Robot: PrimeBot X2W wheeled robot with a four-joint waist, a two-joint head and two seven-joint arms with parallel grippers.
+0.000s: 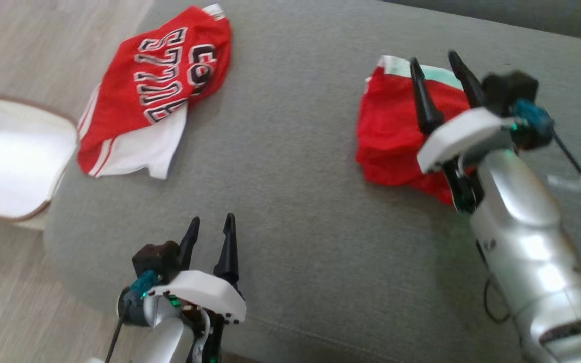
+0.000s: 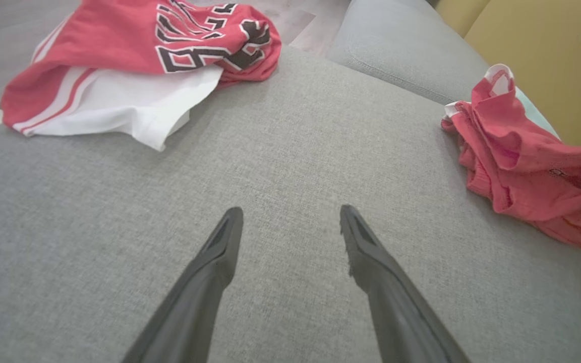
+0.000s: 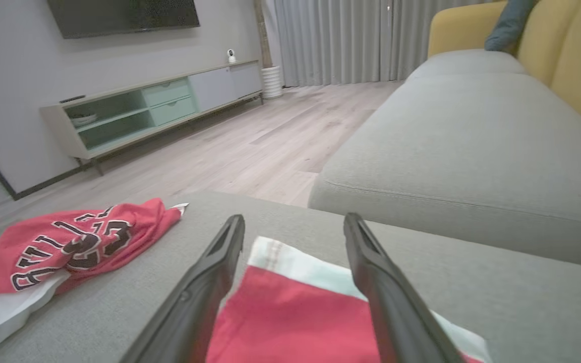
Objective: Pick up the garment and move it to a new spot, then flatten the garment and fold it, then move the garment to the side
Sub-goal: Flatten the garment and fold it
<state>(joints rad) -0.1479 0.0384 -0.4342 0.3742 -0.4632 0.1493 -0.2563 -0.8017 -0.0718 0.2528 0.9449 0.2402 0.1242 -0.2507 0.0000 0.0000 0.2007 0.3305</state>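
Left pincer: released, fingers spread, nothing between them; poised over bare grey cushion. Right pincer: likewise released, fingers apart, nothing clamped; tips reaching to the far edge of the red garment.

Location of the red garment: directly beneath the right pincer, well apart from the left pincer and off to its right. Crumpled in a heap on the cushion, with a pale trim band at the edge near the right fingertips. Not yet flattened, not yet folded.

Second item, a red and white lettered jersey: ahead and to the left of the left pincer, well clear of both pincers, draped at the cushion edge. White container on the floor, further left.

Handling, as judged: thin, soft, light fabric; no stiffness, no fragility; likely to sag, bunch and trail under lift. Possibly a slick weave; cannot tell from these views. Shallow grip on a single layer liable to slip.

Recommended hold: pinch at the trim band or a corner near it, one pincer per corner for spreading. Avoid the middle of the heap: risk of catching several layers and locking in creases. Close fully before lifting. Lift slowly, keeping the cloth clear of the jersey.
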